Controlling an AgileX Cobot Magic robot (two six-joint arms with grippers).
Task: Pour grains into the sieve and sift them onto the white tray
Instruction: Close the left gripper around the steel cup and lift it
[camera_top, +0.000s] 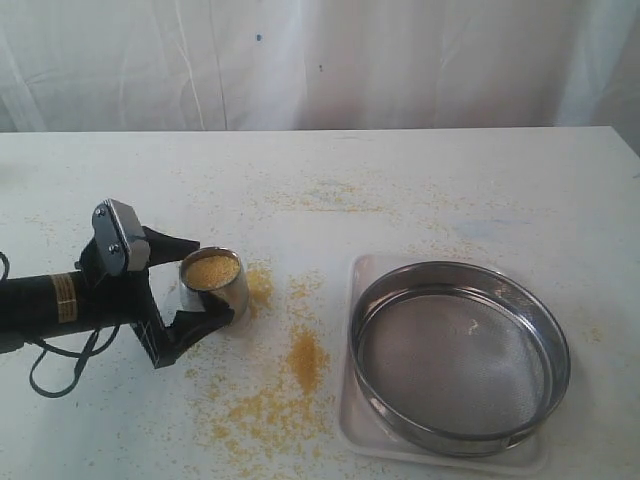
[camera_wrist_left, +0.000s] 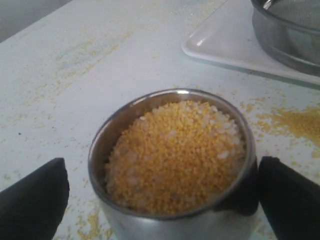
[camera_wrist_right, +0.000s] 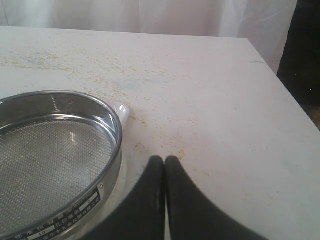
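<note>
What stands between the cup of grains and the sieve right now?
Nothing upright that I can see. Only spilled grains lie on the table between the cup and the sieve, which sits empty on the tray. The left end effector brackets the cup, open.

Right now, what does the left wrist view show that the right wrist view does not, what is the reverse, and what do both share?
Only the left wrist view: a steel cup full of grains, standing between the jaws of the open left gripper, and a yellow spill beside it. Only the right wrist view: the shut right gripper, the label plate on the sieve, and the white curtain. Both: the sieve on the white tray, and the speckled table.
</note>
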